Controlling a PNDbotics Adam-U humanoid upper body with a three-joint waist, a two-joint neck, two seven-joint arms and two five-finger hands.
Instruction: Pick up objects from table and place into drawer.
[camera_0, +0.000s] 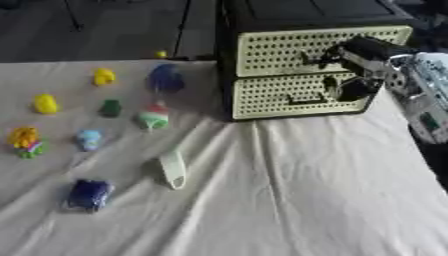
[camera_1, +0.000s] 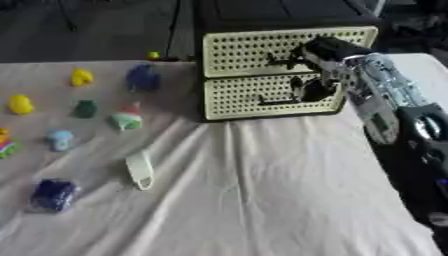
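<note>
A wrinkled white cloth (camera_0: 289, 200) is spread across the table. Dark floor (camera_0: 105, 30) is seen beyond it, at 11 o'clock.

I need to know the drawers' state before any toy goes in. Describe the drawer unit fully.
The drawer unit is a black box with two cream, perforated drawer fronts, one above the other, each with a dark handle. It stands upright at the far side of the white cloth. Both drawers look closed. The right hand is against the fronts, near the handles; its grip is unclear.

No legible text, label, brand, number or sign anywhere.
</note>
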